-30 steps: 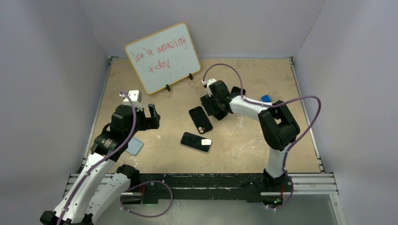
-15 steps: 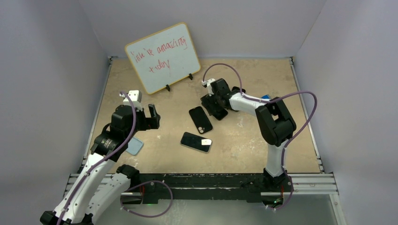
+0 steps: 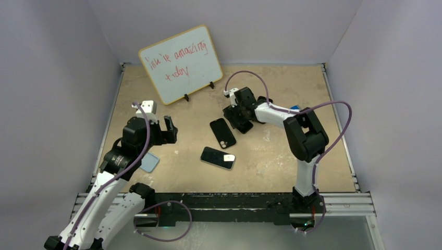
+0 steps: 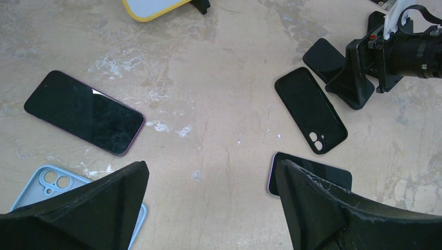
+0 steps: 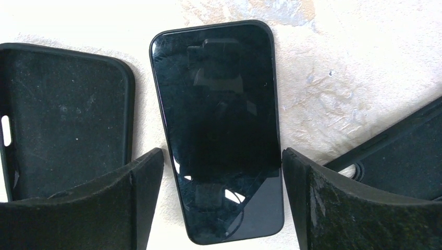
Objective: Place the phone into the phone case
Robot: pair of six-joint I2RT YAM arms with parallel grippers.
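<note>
My right gripper (image 5: 221,157) is open and low over a black phone (image 5: 219,130) that lies screen up on the table, one finger on each long side of it. An empty black case (image 5: 62,120) lies just left of that phone; in the top view this case (image 3: 222,133) is beside my right gripper (image 3: 237,119), which hides the phone there. Part of another black case (image 5: 401,161) lies to the right. My left gripper (image 4: 211,172) is open and empty above bare table, also seen in the top view (image 3: 169,129).
A second phone (image 3: 218,158) lies mid-table. A purple-edged phone (image 4: 83,112) and a light blue case (image 4: 47,179) lie by my left gripper. A whiteboard (image 3: 181,63) stands at the back, and a small blue object (image 3: 295,109) sits behind the right arm.
The right arm's elbow swung left and its gripper lowered slightly over the phone. The left arm has barely moved.
</note>
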